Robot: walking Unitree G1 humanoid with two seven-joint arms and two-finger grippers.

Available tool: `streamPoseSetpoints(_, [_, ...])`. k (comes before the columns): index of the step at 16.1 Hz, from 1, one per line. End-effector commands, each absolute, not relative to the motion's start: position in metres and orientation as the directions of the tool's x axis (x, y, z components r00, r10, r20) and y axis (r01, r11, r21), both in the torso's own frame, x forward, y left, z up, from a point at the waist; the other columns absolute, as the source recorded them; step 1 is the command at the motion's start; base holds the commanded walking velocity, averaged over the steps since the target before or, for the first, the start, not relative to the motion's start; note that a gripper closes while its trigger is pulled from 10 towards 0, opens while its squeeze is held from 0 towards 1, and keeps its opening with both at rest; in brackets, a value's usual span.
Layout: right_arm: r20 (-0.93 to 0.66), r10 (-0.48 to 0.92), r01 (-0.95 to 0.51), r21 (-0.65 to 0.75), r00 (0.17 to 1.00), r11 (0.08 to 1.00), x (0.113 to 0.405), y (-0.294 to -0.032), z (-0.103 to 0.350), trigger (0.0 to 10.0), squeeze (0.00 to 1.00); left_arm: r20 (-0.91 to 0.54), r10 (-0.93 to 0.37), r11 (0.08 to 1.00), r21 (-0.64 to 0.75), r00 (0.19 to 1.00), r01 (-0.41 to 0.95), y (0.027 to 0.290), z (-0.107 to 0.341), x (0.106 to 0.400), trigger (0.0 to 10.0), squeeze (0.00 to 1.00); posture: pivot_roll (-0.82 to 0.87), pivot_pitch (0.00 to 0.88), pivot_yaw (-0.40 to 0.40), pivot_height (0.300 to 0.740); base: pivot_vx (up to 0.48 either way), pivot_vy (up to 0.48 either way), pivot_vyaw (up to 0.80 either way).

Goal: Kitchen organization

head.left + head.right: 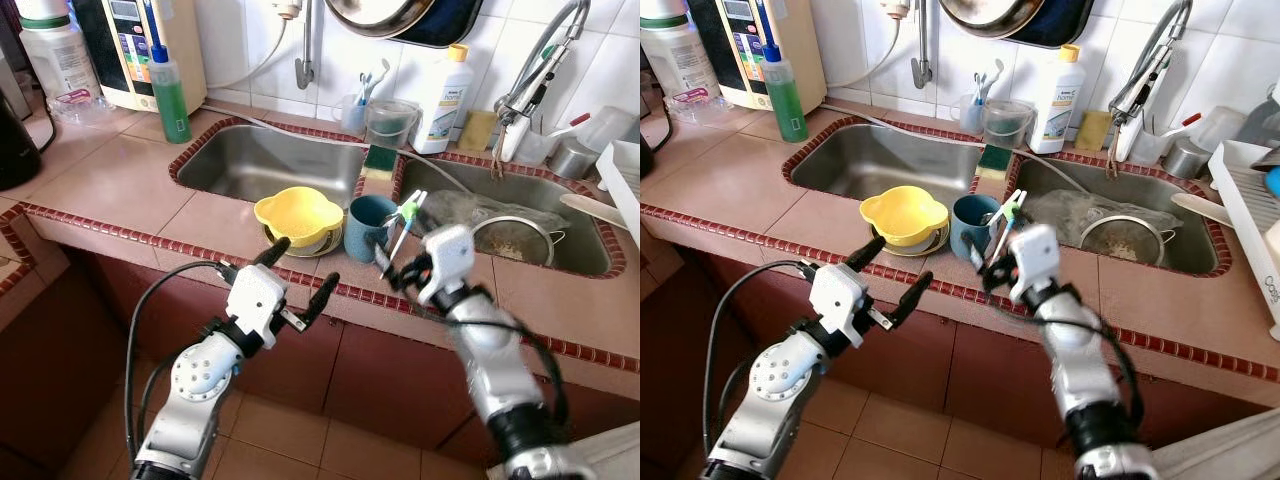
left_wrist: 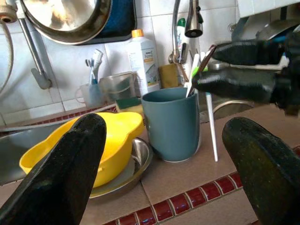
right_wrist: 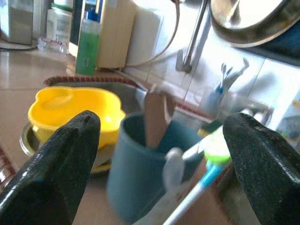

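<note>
A teal cup (image 1: 366,226) stands on the counter's front strip between the two sink basins, with a brown handle (image 3: 157,117) inside it. A white and green toothbrush-like stick (image 1: 408,212) leans beside the cup. To the cup's left, a yellow bowl (image 1: 298,214) rests on a small metal plate (image 1: 326,243). My right gripper (image 1: 393,263) is open just in front of the cup, its fingers (image 3: 61,164) spread to either side of these utensils. My left gripper (image 1: 305,262) is open at the counter's edge in front of the bowl, holding nothing.
Behind lie the left basin (image 1: 250,160) and the right basin with a metal strainer (image 1: 515,240). A green soap bottle (image 1: 170,95), a white detergent bottle (image 1: 447,100), a sponge (image 1: 380,158) and the faucet (image 1: 530,80) line the back. A dish rack (image 1: 1250,215) stands at the right.
</note>
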State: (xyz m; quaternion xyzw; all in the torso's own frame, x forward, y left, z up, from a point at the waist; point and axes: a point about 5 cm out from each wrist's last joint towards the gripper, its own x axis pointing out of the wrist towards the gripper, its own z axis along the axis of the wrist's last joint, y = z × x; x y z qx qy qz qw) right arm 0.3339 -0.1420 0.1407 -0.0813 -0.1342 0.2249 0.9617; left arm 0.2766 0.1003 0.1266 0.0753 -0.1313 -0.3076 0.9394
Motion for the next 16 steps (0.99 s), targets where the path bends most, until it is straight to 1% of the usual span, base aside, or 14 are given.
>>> streamPoseSetpoints(1, [0.213,0.446,-0.408,-0.200,0.869,0.891,0.337,-0.148,0.141,10.0,0.00,0.207,-0.605,0.794,0.238,0.769,0.560,0.100,0.131,0.277,10.0,0.00,-0.03,0.000,-0.025,0.740,0.000,0.000,0.00])
streamPoseSetpoints(2, [0.211,0.447,-0.409,-0.201,0.869,0.890,0.337,-0.148,0.141,10.0,0.00,0.207,-0.604,0.794,0.238,0.770,0.559,0.100,0.132,0.277,10.0,0.00,-0.03,0.000,-0.025,0.740,0.000,0.000,0.00])
streamPoseSetpoints(3, [0.204,0.451,-0.414,-0.199,0.869,0.888,0.339,-0.151,0.141,8.2,0.00,0.208,-0.601,0.796,0.238,0.772,0.556,0.101,0.132,0.277,10.0,0.00,-0.03,0.000,-0.027,0.740,0.000,0.000,0.00])
streamPoseSetpoints(4, [0.199,0.455,-0.421,-0.190,0.868,0.887,0.341,-0.151,0.140,6.1,0.00,0.210,-0.599,0.798,0.237,0.773,0.554,0.101,0.133,0.277,10.0,0.00,-0.03,0.000,-0.029,0.740,0.000,0.000,0.00])
streamPoseSetpoints(5, [0.194,0.458,-0.428,-0.179,0.867,0.886,0.342,-0.152,0.140,4.5,0.00,0.210,-0.598,0.799,0.237,0.774,0.553,0.101,0.133,0.277,10.0,0.00,-0.03,0.000,-0.029,0.740,0.000,0.000,0.00])
streamPoseSetpoints(6, [0.186,0.460,-0.434,-0.165,0.868,0.886,0.343,-0.153,0.139,3.6,0.00,0.214,-0.596,0.800,0.237,0.774,0.551,0.101,0.134,0.278,10.0,0.00,-0.03,0.000,-0.031,0.740,0.000,0.000,0.00])
streamPoseSetpoints(7, [0.181,0.461,-0.434,-0.169,0.869,0.885,0.344,-0.154,0.138,2.3,0.00,0.216,-0.595,0.801,0.237,0.774,0.550,0.100,0.135,0.278,10.0,0.00,-0.03,0.000,-0.031,0.740,0.000,0.000,0.00])
streamPoseSetpoints(8, [0.171,0.462,-0.435,-0.171,0.870,0.884,0.347,-0.156,0.136,0.3,0.00,0.221,-0.594,0.802,0.236,0.774,0.548,0.100,0.136,0.278,10.0,0.00,-0.03,0.000,-0.031,0.740,0.000,0.000,0.00])
streamPoseSetpoints(10, [0.163,0.469,-0.442,-0.179,0.868,0.879,0.350,-0.156,0.138,0.3,0.00,0.223,-0.593,0.803,0.236,0.774,0.548,0.099,0.136,0.279,10.0,0.00,-0.03,0.000,-0.032,0.740,0.000,0.000,0.00])
streamPoseSetpoints(11, [0.153,0.479,-0.452,-0.183,0.864,0.873,0.352,-0.157,0.138,0.0,0.00,0.223,-0.594,0.802,0.237,0.773,0.548,0.099,0.136,0.279,10.0,0.00,-0.03,0.000,-0.033,0.740,0.000,0.000,0.00])
streamPoseSetpoints(14, [0.131,0.499,-0.470,-0.200,0.857,0.860,0.356,-0.159,0.139,0.1,0.00,0.224,-0.592,0.804,0.238,0.774,0.545,0.099,0.136,0.279,10.0,0.00,-0.02,0.000,-0.037,0.740,0.000,0.000,0.00])
streamPoseSetpoints(15, [0.126,0.507,-0.479,-0.203,0.852,0.854,0.357,-0.158,0.139,4.2,0.00,0.225,-0.591,0.805,0.239,0.775,0.544,0.099,0.137,0.278,10.0,0.00,-0.02,0.000,-0.038,0.740,0.000,0.000,0.00])
streamPoseSetpoints(16, [0.117,0.522,-0.493,-0.206,0.845,0.845,0.358,-0.158,0.139,5.2,0.00,0.226,-0.589,0.805,0.239,0.776,0.542,0.099,0.137,0.278,10.0,0.00,-0.02,0.000,-0.042,0.740,0.000,0.000,0.00])
